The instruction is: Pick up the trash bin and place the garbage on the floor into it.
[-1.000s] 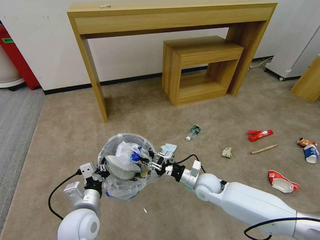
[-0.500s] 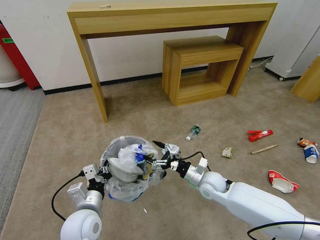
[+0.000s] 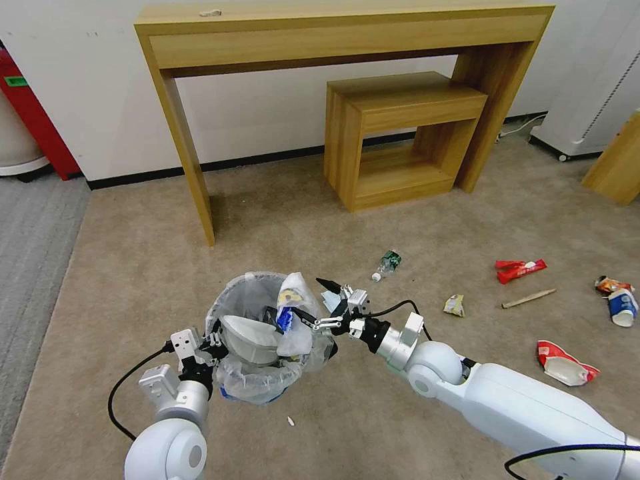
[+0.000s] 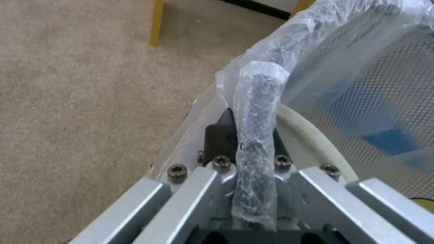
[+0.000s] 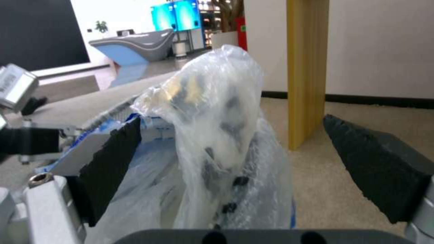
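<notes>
- The floor is tan carpet, with a tall wooden table at 12 o'clock in the head view and a low wooden shelf tucked beneath it.
- The right arm reaches in from 4 o'clock toward the middle of the head view.
- The trash bin, lined with a crinkly plastic bag, hangs above the carpet at about 7 o'clock, with a white slipper and wrappers inside.
- The left gripper sits at the bin's 9 o'clock side; its jaws are clamped on the bag-wrapped rim, as the left wrist view shows.
- The right gripper is at the bin's 3 o'clock edge, jaws spread wide and holding nothing, with a loose hump of bag in front of them.
- A crushed red-and-white cup lies at 4 o'clock, well apart from the bin.
- A red packet lies at 3 o'clock, with a wooden stick near it.
- A blue-and-white cup sits at the far 3 o'clock edge, touching a crumpled orange wrapper.
- A green-label bottle lies near the centre, just beyond the right gripper.
- A small yellow wrapper lies between the bottle and the stick.
</notes>
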### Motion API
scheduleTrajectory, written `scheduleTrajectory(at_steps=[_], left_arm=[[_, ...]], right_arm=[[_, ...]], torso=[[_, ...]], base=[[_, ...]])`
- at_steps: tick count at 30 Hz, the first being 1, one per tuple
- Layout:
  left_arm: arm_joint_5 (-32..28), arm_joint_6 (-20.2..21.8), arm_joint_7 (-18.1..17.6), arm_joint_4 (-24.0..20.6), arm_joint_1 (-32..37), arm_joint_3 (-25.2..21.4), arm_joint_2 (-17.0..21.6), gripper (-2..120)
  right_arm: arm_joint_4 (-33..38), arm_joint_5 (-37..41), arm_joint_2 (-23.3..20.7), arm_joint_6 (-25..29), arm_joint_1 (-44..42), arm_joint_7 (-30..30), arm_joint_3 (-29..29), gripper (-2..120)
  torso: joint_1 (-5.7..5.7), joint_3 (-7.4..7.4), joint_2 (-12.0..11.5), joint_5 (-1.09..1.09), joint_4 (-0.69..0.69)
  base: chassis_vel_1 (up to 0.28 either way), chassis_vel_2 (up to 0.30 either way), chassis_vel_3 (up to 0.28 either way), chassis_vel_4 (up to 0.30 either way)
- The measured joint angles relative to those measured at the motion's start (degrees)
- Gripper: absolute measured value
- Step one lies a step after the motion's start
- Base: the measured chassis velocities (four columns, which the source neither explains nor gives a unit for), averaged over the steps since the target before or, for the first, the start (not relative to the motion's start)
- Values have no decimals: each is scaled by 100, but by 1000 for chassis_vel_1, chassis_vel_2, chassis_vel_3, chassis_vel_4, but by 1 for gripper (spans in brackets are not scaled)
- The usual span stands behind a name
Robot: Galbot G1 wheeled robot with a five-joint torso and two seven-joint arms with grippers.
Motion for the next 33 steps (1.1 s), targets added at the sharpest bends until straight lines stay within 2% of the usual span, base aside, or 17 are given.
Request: scheduleTrajectory(at_steps=[6,16,22,26,29,30,32,33], left_arm=[[-14,-2,37,-53,0,59,16,1],[-18,-1,71,-96,-1,72,44,1],[-22,-3,79,-95,5,63,45,1],[-30,-4,79,-59,6,29,67,1],[-27,-3,79,15,16,6,91,1],[-27,-3,79,15,16,6,91,1],[-24,-5,79,56,7,-7,112,1],[-24,-5,79,56,7,-7,112,1]], right_arm=[[-66,-204,47,-55,2,100,-23,99],[132,-327,10,-281,424,136,-397,97],[198,-392,3,-312,437,169,-354,97],[340,-339,-31,-311,306,226,-108,97],[567,-185,-55,-348,57,489,420,97],[567,-185,-55,-348,57,489,420,97],[754,-20,-40,-463,-168,807,960,98],[754,-20,-40,-463,-168,807,960,98]], torso=[[0,0,0,0,0],[0,0,0,0,0],[0,0,0,0,0],[0,0,0,0,0],[0,0,0,-1,0],[0,0,0,-1,0],[0,0,0,1,0],[0,0,0,1,0]], base=[[0,0,0,0],[0,0,0,0],[0,0,0,0],[0,0,0,0],[0,0,0,0],[0,0,0,0],[0,0,0,0],[0,0,0,0]])
